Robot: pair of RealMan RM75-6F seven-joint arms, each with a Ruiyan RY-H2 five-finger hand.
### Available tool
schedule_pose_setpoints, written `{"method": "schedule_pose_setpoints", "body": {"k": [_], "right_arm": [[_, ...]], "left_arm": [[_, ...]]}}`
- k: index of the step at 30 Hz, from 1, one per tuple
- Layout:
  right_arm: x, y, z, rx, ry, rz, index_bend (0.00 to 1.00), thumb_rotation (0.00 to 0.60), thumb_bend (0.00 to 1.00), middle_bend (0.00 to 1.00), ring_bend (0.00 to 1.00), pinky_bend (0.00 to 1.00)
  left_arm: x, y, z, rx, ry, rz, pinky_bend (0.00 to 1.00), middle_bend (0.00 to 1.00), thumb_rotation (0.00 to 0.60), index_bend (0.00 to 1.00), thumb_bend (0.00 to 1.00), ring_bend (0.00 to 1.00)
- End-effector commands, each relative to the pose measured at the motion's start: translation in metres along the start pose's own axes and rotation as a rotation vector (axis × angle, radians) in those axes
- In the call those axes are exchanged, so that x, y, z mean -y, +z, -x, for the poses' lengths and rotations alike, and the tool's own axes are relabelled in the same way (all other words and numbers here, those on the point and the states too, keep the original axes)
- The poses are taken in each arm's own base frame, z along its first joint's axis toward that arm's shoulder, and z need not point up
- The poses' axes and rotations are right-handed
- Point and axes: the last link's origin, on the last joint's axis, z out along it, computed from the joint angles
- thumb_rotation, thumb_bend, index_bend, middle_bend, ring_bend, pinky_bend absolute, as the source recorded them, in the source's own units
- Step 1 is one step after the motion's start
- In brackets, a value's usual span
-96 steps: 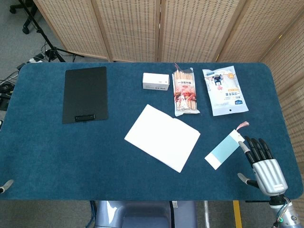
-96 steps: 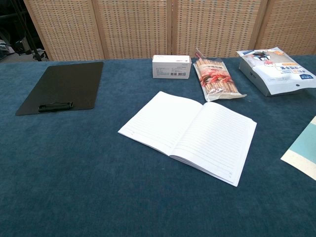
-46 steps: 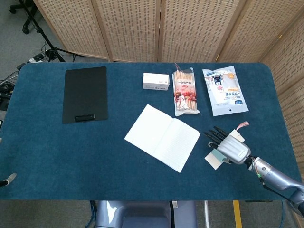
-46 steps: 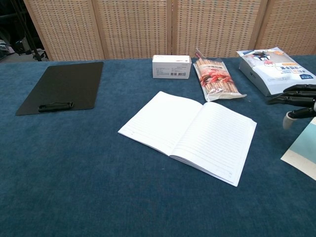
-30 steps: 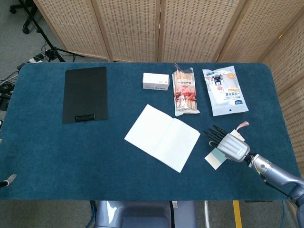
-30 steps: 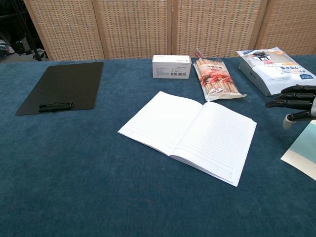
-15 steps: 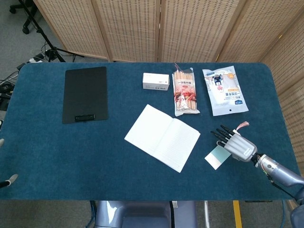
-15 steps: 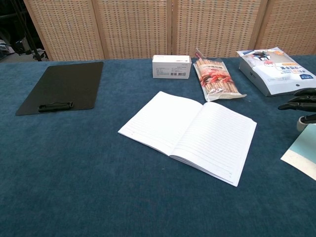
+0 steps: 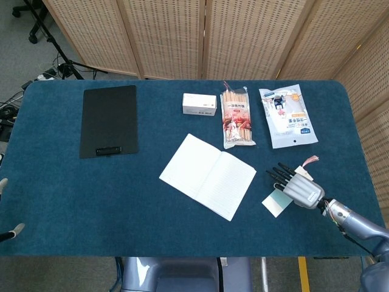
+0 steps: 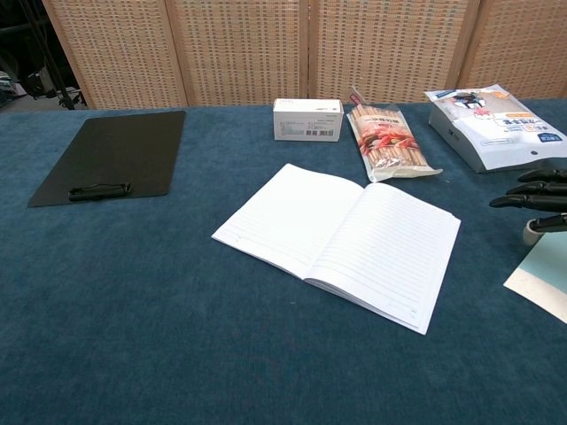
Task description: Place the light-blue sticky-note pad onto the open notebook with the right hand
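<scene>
The light-blue sticky-note pad (image 9: 276, 201) lies flat on the table at the right, its near end white; in the chest view the pad (image 10: 542, 276) is cut by the right edge. My right hand (image 9: 299, 187) hovers over the pad's far half, covering most of it, fingers spread and pointing toward the notebook; its dark fingertips (image 10: 532, 199) show at the right edge of the chest view. It holds nothing. The open notebook (image 9: 208, 175) lies in the middle of the table with blank lined pages (image 10: 341, 238). Only fingertips of my left hand (image 9: 7, 234) show at the left edge.
Along the back stand a white box (image 9: 199, 104), a packet of sticks (image 9: 236, 118) and a white-blue pouch (image 9: 286, 115). A black clipboard (image 9: 109, 120) lies at the left. The pad's far end with its pink tassel shows beside my right hand.
My right hand came in from the table's near right corner to above the pad, then shifted slightly right and back over the last second. The pad has not moved.
</scene>
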Motion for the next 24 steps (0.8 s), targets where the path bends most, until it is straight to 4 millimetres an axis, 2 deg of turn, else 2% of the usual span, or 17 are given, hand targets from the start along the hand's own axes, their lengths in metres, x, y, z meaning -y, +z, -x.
{"method": "schedule_pose_setpoints", "body": {"k": [1, 17, 24], "right_arm": [[0.0013, 0.0008, 0.0007, -0.001, -0.003, -0.002, 0.3, 0.6, 0.0, 0.0, 0.0, 0.0], [0.0051, 0.0059, 0.0046, 0.021, -0.024, -0.013, 0.32, 0.6, 0.0, 0.0, 0.0, 0.0], [0.0076, 0.0079, 0.0054, 0.022, -0.017, -0.015, 0.54, 0.6, 0.0, 0.0, 0.0, 0.0]], "left_arm": [[-0.0006, 0.0004, 0.0, 0.002, 0.002, 0.0, 0.0, 0.0, 0.6, 0.0, 0.0, 0.0], [0.0011, -0.0011, 0.0019, 0.004, 0.001, -0.004, 0.0, 0.0, 0.6, 0.0, 0.0, 0.0], [0.0014, -0.0006, 0.0015, 0.004, 0.0, -0.005, 0.0, 0.0, 0.6, 0.0, 0.0, 0.0]]}}
